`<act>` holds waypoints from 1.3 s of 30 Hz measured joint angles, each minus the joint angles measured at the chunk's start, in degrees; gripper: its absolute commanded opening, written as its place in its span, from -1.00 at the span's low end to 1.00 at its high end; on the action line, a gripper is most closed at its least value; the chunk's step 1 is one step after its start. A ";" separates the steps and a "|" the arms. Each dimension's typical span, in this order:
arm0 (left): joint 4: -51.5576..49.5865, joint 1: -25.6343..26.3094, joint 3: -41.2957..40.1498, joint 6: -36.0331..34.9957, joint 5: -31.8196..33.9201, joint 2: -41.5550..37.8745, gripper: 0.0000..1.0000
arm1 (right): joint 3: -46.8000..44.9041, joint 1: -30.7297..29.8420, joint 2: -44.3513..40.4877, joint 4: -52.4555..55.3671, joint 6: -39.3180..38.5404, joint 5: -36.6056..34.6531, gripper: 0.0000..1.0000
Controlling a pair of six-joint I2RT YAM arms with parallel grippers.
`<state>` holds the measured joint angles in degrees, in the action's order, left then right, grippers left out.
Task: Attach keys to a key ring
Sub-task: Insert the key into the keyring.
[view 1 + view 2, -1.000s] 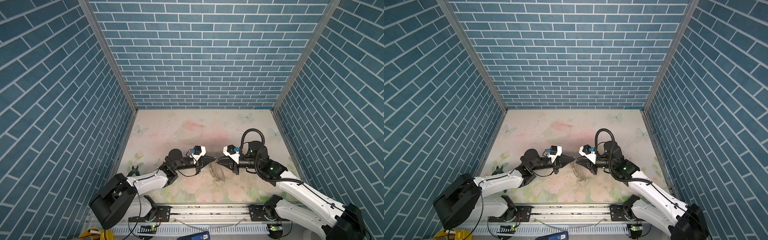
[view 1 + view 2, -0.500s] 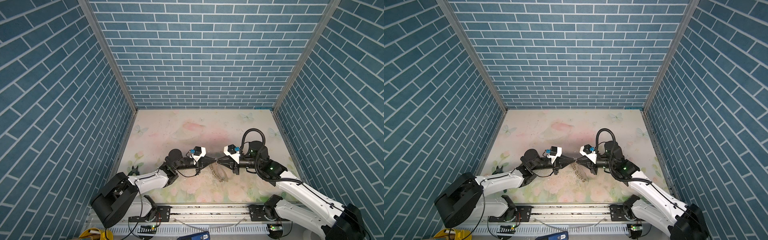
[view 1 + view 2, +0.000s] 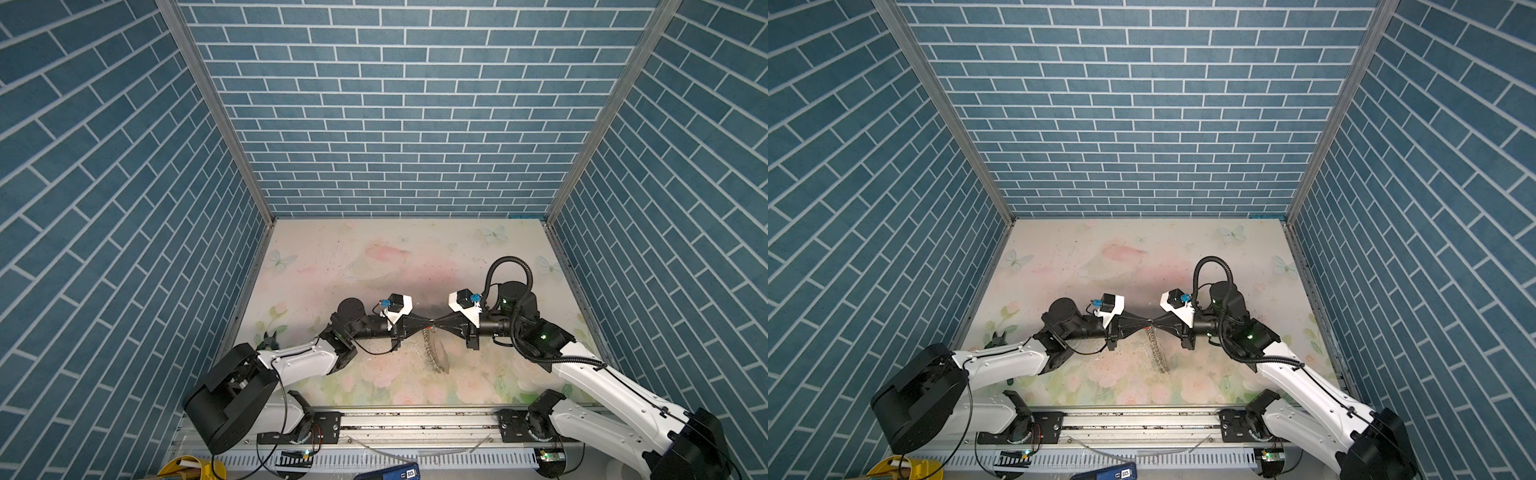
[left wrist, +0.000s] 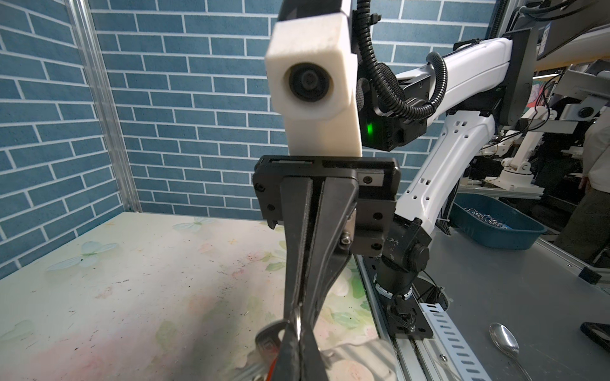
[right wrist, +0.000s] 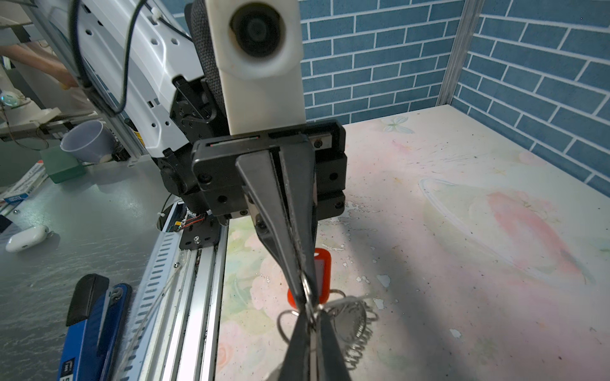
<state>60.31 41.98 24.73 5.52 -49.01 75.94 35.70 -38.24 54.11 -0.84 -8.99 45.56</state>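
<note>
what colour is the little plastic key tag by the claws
The key tag is orange-red, with a white label window. It shows best in the right wrist view.

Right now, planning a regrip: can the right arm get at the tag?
Probably not yet: the tag sits just beyond the right gripper, but the left gripper meets it tip to tip, its fingers partly covering the tag. Both are shut.
</note>
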 measured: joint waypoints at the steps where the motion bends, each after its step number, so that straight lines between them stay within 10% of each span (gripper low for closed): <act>1: 0.00 -0.02 0.00 0.00 -0.04 0.00 -1.00 | 0.00 0.02 0.00 0.02 0.02 0.07 -1.00; 14: -19.54 -0.46 1.75 -9.81 6.43 -8.50 -0.42 | 12.11 -2.32 2.58 23.17 -5.44 -7.82 -1.00; 23: -26.18 -0.46 3.65 -12.15 6.93 -9.46 -0.42 | 24.35 -6.01 8.61 41.00 -11.04 -15.15 -1.00; 39: -27.58 -0.09 7.63 -8.28 -0.83 -4.98 -0.43 | 24.70 -7.98 11.69 41.68 -12.07 -18.82 -1.00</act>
<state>32.73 41.89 32.36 -2.76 -49.84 70.96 60.40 -46.22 65.80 40.84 -21.06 26.74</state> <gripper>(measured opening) 0.291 0.043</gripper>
